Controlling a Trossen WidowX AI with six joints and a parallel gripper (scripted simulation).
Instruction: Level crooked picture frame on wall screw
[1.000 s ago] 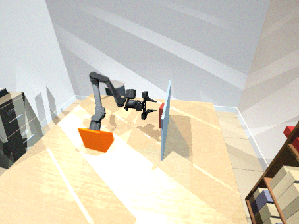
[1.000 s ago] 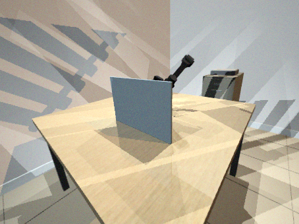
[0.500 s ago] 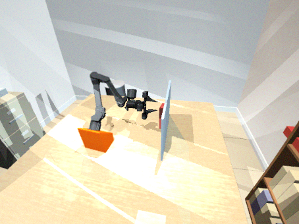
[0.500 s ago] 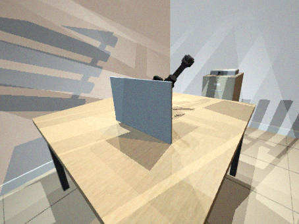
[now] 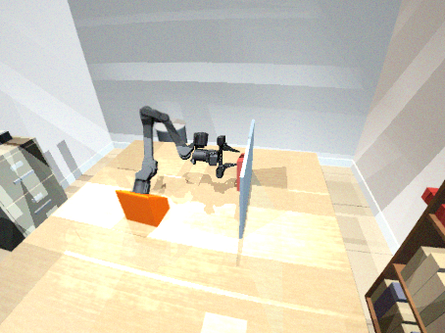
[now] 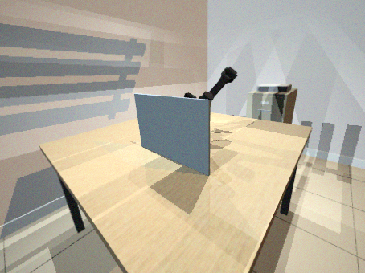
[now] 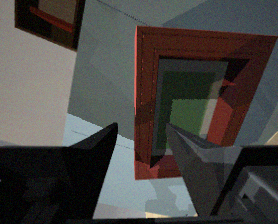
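Note:
The red picture frame [image 5: 238, 173] [image 7: 200, 44] with a green picture hangs on the near face of the upright blue panel [image 5: 246, 182] [image 6: 173, 133]. In the wrist view its left bar is nearly upright in the image and its right bar slants; I cannot tell from this angled view how far it is from level. The screw and the notched strip are hidden. My gripper [image 5: 237, 158] [image 7: 141, 126] is open and empty. Its fingertips are close to the frame's upper part in the top view. In the wrist view the frame's left bar shows between the fingertips; contact cannot be made out.
The panel stands on the wooden table [image 5: 294, 231] [image 6: 133, 193]. An orange block [image 5: 142, 208] stands by the arm's base. A drawer cabinet [image 5: 29, 177] [image 6: 267, 106] is beyond the table, and a bookshelf [image 5: 417, 241] stands at the right in the top view.

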